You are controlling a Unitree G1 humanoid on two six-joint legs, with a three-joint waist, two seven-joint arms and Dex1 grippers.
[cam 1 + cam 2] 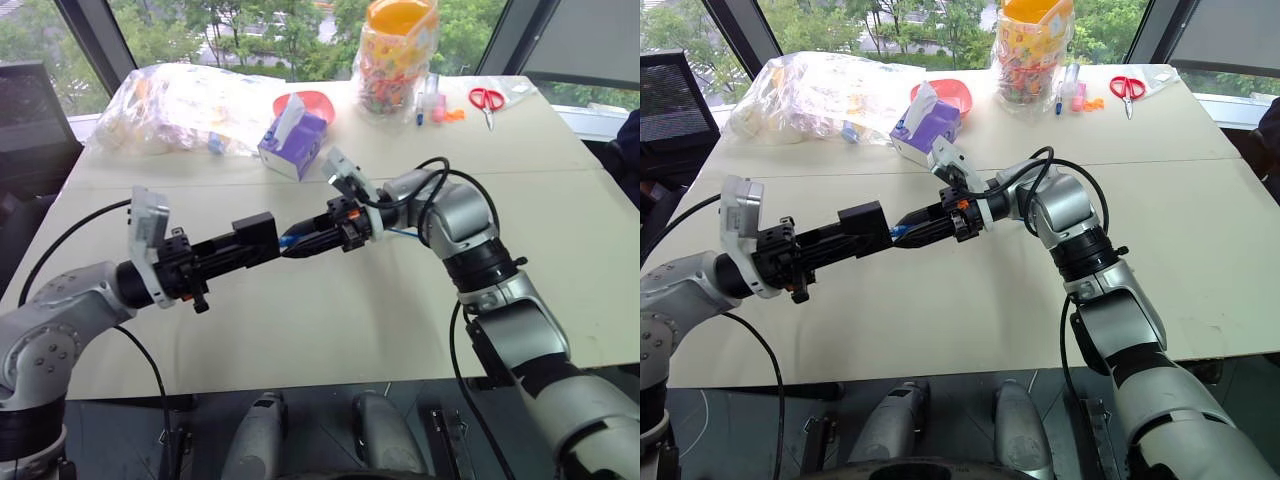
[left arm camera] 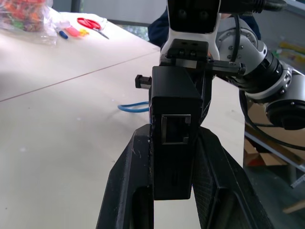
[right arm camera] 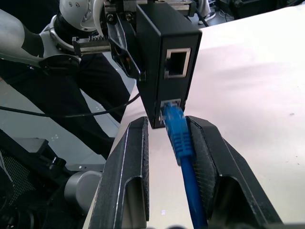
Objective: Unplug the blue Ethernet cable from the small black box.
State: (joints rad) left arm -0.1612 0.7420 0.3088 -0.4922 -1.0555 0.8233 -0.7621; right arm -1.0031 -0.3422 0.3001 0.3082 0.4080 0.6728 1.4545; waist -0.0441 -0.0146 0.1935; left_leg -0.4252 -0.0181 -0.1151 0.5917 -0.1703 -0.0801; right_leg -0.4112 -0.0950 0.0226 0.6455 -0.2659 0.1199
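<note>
My left gripper [image 1: 262,243] is shut on the small black box [image 1: 255,238] and holds it level above the table. Two ports show on the box's [image 3: 167,62] end face: one is empty, and the plug of the blue Ethernet cable [image 3: 178,138] sits in the other. My right gripper [image 3: 167,121] reaches in from the right, its two fingers on either side of the blue plug boot. The boot rests against one finger pad [image 3: 202,148], and a gap shows on its other side. The rest of the cable [image 2: 133,107] trails down onto the table.
At the back of the beige table [image 1: 300,330] stand a purple tissue box [image 1: 293,140], a red bowl [image 1: 305,103], a clear plastic bag [image 1: 185,105] and a jar of colourful pieces [image 1: 398,55]. Red scissors [image 1: 487,100] lie at the far right.
</note>
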